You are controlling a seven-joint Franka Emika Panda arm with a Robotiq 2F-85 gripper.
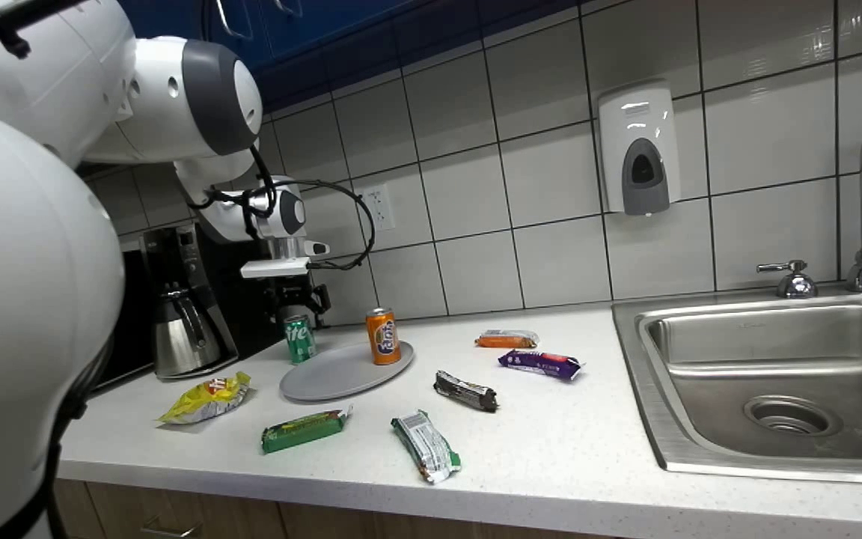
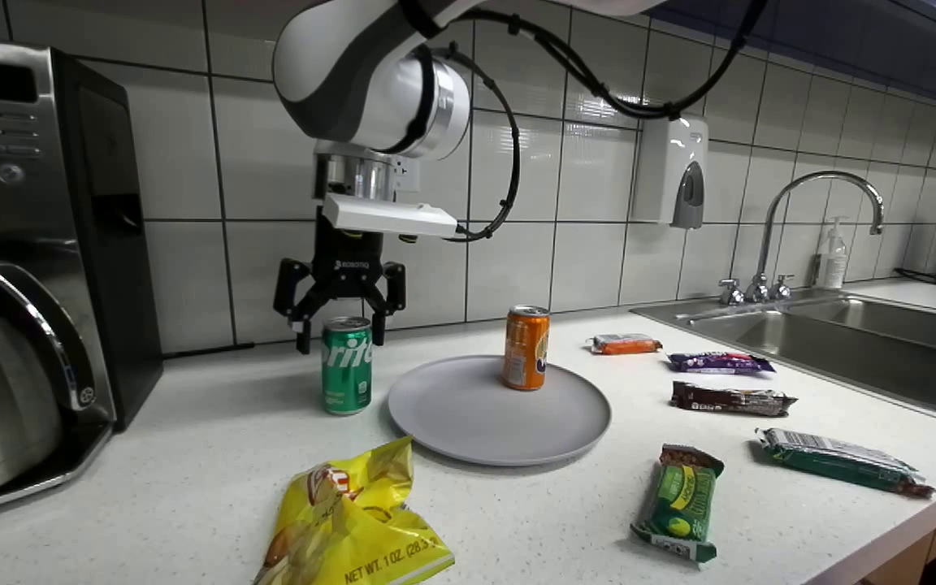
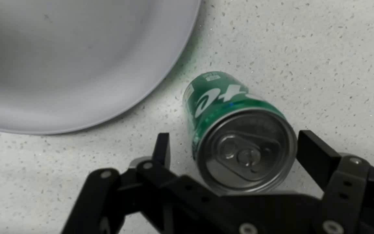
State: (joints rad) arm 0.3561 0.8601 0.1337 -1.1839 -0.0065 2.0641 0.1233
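My gripper (image 2: 341, 340) points straight down with its jaws spread wide over a green Sprite can (image 2: 346, 378). The can stands upright on the white counter. In the wrist view the can's silver lid (image 3: 245, 152) lies between the two fingers, with a clear gap to the left finger (image 3: 161, 148). The right finger (image 3: 317, 156) appears very near the rim; whether it touches cannot be told. Beside the can is a round grey plate (image 2: 468, 422), and an orange Fanta can (image 2: 526, 349) stands on it, seen in both exterior views.
A yellow chip bag (image 2: 354, 520) lies in front of the Sprite can. Left of it stands a coffee maker (image 2: 94, 227). Several wrapped bars, among them a green one (image 2: 679, 504) and a purple one (image 1: 541, 364), lie toward the sink (image 1: 775, 389). Behind rises a tiled wall (image 1: 468, 195).
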